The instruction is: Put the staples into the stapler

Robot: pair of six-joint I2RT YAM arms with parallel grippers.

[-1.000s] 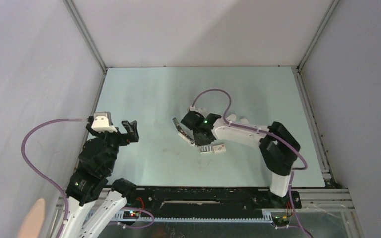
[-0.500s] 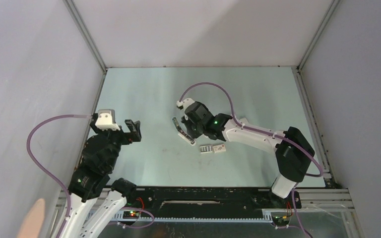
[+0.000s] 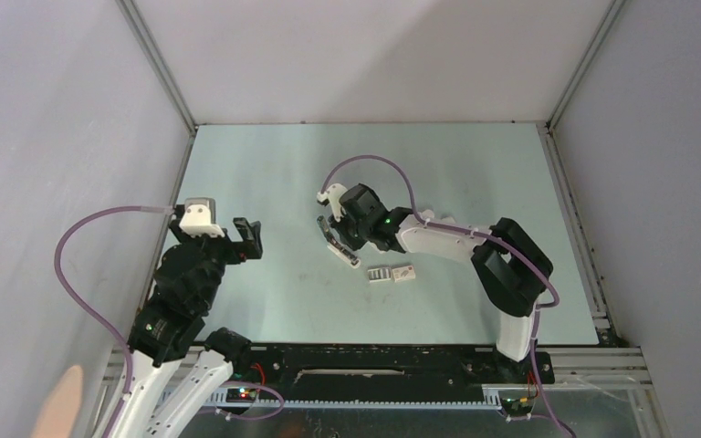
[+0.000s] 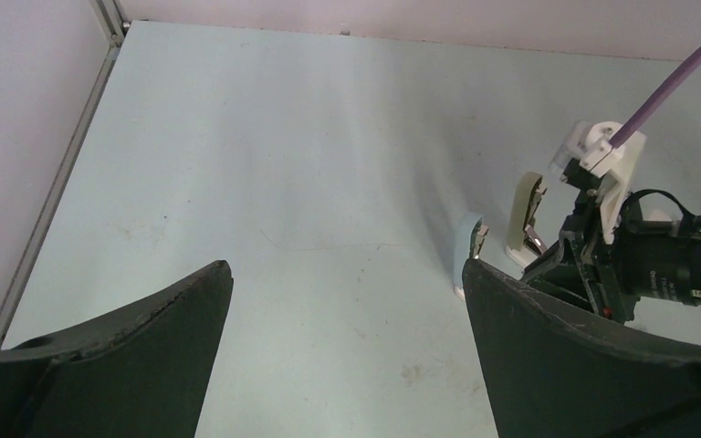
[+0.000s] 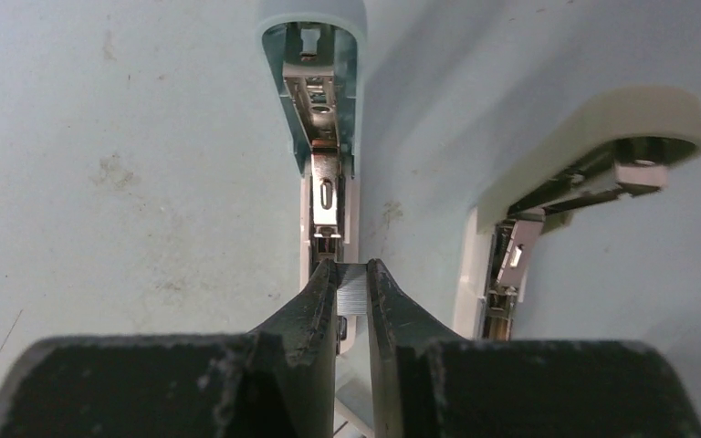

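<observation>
The stapler (image 3: 336,241) lies open on the table, its pale blue channel (image 5: 318,100) pointing away, and a second, cream stapler stands open to its right. My right gripper (image 5: 353,271) is shut on a silvery strip of staples (image 5: 353,292) and holds it just above the near end of the channel. In the top view the right gripper (image 3: 345,235) sits over the stapler. A greyish striped block of staples (image 3: 381,275) lies on the table to its right. My left gripper (image 3: 246,239) is open and empty, well left of the stapler (image 4: 468,251).
A small white box (image 3: 405,272) lies beside the striped block. The table (image 3: 274,173) is walled on the left, back and right. The right arm's purple cable (image 3: 374,162) loops above the stapler.
My right gripper has moved left and away from the striped block to sit over the open stapler. My left arm has shifted slightly forward.
</observation>
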